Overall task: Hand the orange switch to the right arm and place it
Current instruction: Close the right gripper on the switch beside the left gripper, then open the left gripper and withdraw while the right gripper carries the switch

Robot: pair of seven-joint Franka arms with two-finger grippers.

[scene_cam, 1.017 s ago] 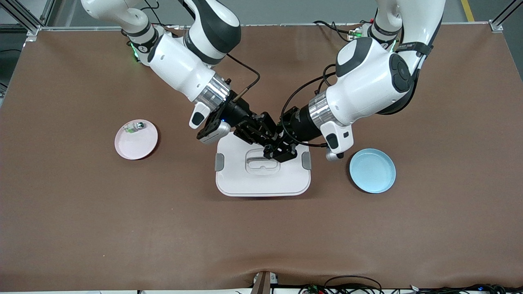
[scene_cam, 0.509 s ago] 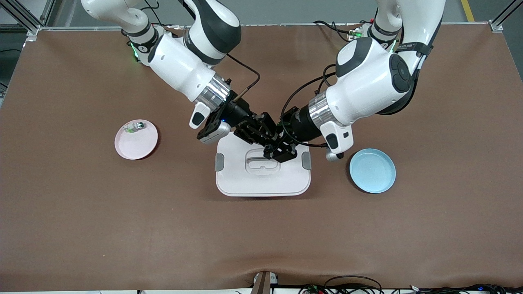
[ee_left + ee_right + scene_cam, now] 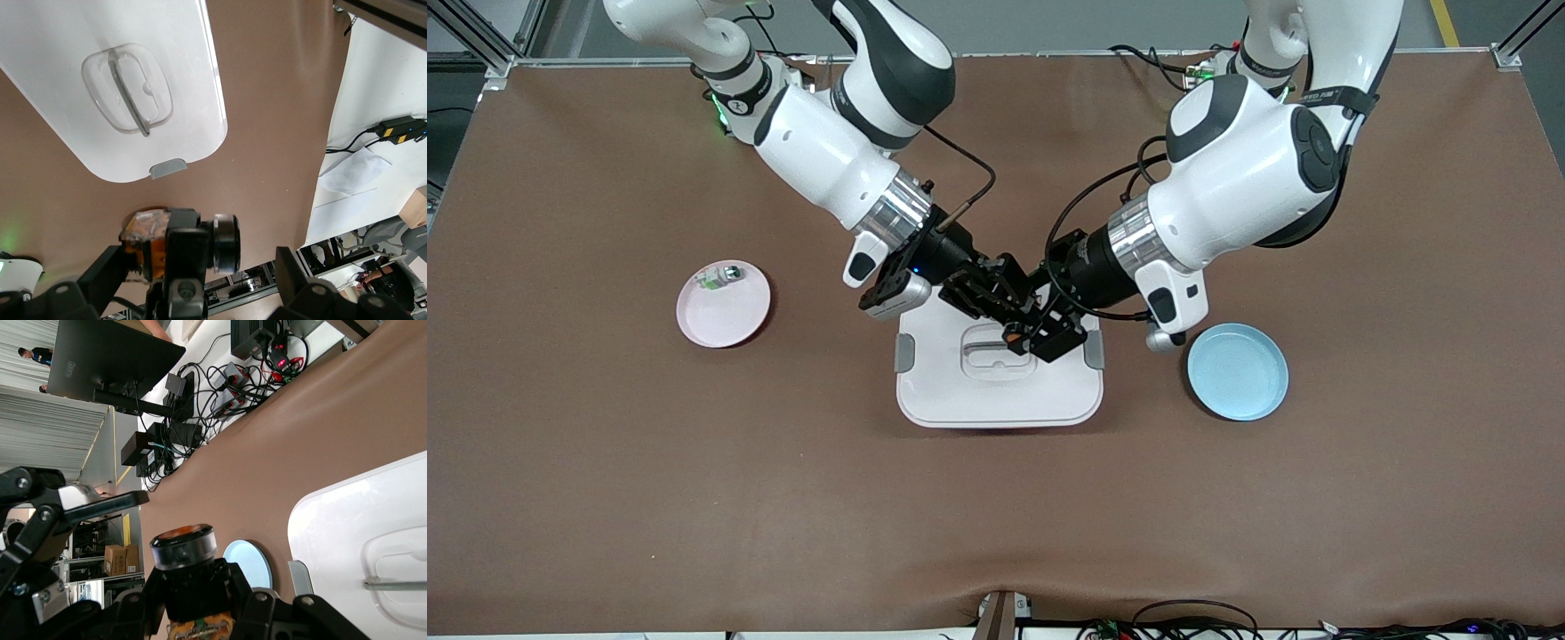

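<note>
The orange switch [image 3: 1013,338], a stubby black cylinder with an orange end, hangs in the air over the white lid [image 3: 996,396] at the table's middle. My right gripper [image 3: 1009,327] is shut on it; in the right wrist view the gripper [image 3: 192,579] clamps the switch [image 3: 184,548] with the black cap sticking out. My left gripper [image 3: 1042,336] is open around the same spot. In the left wrist view, the left gripper [image 3: 199,261] has its fingers spread wide on either side of the switch [image 3: 148,241], with a gap at the cap end.
A pink plate [image 3: 725,320] toward the right arm's end holds a small silver-and-green part [image 3: 721,276]. A blue plate [image 3: 1238,373] lies toward the left arm's end, also in the right wrist view [image 3: 248,561]. The white lid has grey end tabs.
Both hands have shifted slightly toward the left arm's end of the table. The switch's orange end now shows between the grippers, where it was hidden before.
</note>
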